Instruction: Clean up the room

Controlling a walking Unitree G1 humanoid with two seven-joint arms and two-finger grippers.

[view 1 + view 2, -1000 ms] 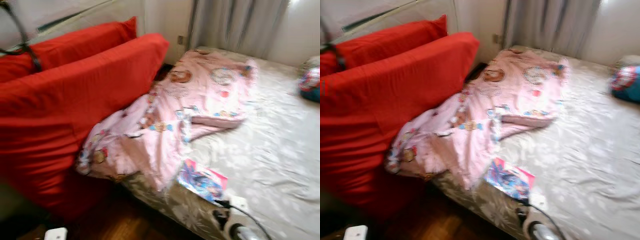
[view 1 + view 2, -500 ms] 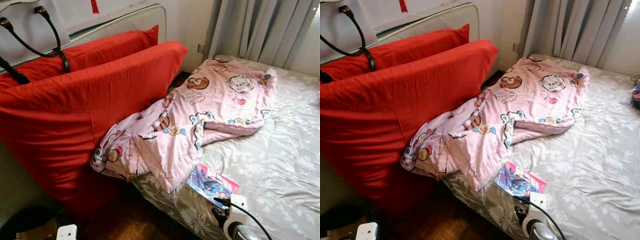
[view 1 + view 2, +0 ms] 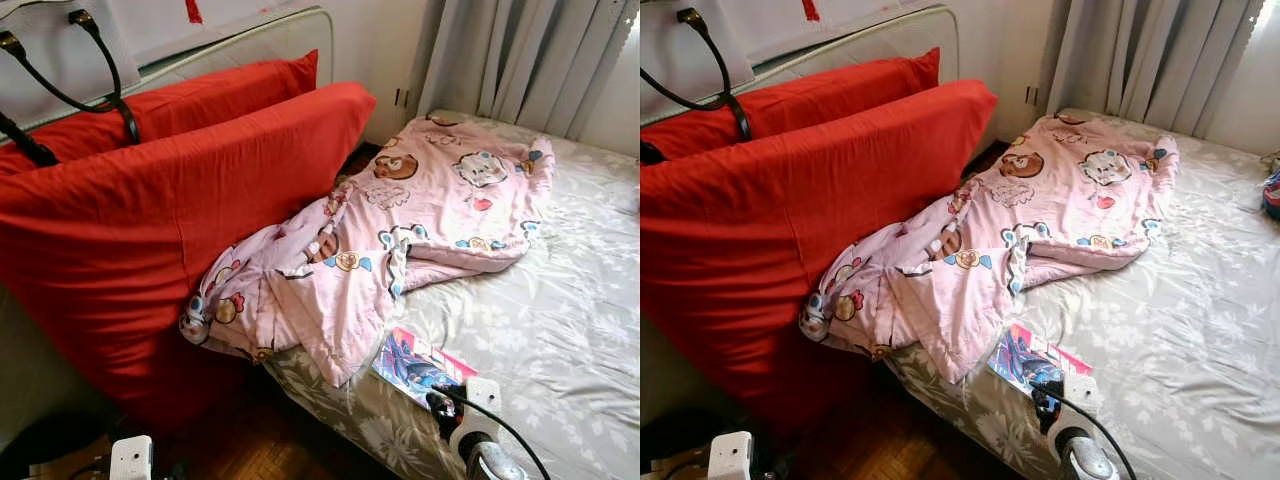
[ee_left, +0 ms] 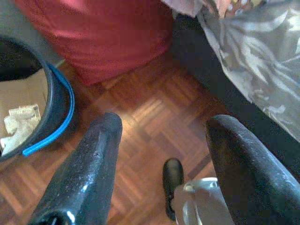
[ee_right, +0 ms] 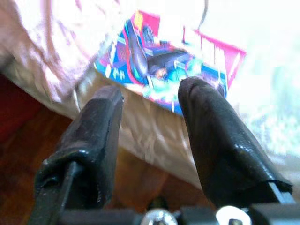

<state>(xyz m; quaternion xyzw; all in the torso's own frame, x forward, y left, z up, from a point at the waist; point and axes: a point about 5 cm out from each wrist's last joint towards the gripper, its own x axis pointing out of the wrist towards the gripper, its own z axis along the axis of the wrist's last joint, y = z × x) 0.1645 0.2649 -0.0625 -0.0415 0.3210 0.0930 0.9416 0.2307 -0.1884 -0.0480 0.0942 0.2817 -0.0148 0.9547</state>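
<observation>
A rumpled pink cartoon-print blanket (image 3: 400,235) sprawls across the bed's near corner, one end bunched against the red cushions and drooping over the mattress edge. Just beside its hanging fold, a colourful picture book (image 3: 422,365) with a pink border lies flat on the grey floral sheet, close to the edge.

Open bedsheet (image 3: 560,330) right of the book (image 3: 420,365); rumpled pink blanket (image 3: 400,230) and red cushions (image 3: 170,210) crowding the left.

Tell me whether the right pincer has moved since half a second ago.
Yes. The right pincer has crept forward over the bed edge, closing on the colourful booklet, now overlapping its near corner.
</observation>
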